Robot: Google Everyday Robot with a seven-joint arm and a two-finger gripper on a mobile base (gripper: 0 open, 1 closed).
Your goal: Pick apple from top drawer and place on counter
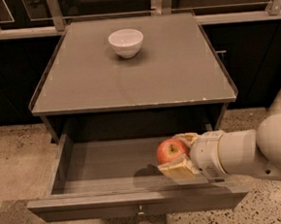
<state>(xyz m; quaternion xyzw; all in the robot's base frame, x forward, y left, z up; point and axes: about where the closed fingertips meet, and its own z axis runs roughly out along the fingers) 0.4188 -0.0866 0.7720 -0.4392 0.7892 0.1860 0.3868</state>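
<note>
The top drawer point(109, 204) is pulled open below the counter point(137, 70). My gripper point(177, 154) reaches in from the right over the drawer's right half and is shut on the apple point(169, 150), a small red apple with yellowish patches. One pale finger point(178, 168) lies under and in front of the apple, the other point(187, 138) behind it. The apple hangs above the drawer floor and casts a shadow on it to the left.
A white bowl point(125, 41) stands at the back middle of the counter. The drawer's metal knob point(140, 211) shows on its front panel. Dark cabinets flank the unit, and speckled floor lies on both sides.
</note>
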